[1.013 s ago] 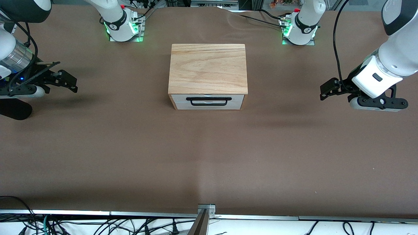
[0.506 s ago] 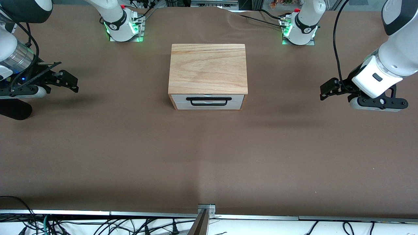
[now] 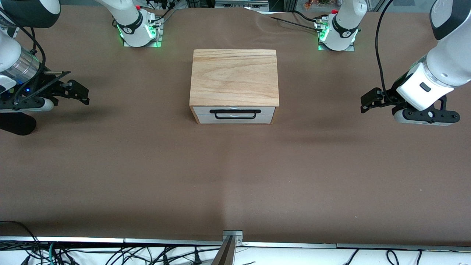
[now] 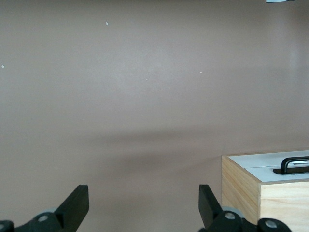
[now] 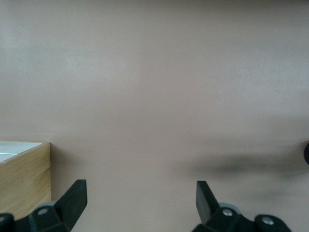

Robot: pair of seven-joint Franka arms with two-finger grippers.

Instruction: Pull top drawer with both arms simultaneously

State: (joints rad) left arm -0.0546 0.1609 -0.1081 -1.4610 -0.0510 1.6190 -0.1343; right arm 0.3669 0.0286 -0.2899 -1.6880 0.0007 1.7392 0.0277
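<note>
The wooden box stands mid-table. Its top drawer is shut flush, its white front and black bar handle facing the front camera. My left gripper hovers open over bare table toward the left arm's end, well apart from the box. My right gripper hovers open over the table toward the right arm's end, equally far off. In the left wrist view the open gripper holds nothing, with the handle off to the side. The right wrist view's gripper is empty too, beside a box corner.
Brown table cover stretches around the box. Both arm bases glow green along the table edge farthest from the front camera. A metal bracket and loose cables sit at the nearest edge.
The right gripper has crept slightly toward the box. The left arm and the drawer have not visibly moved.
</note>
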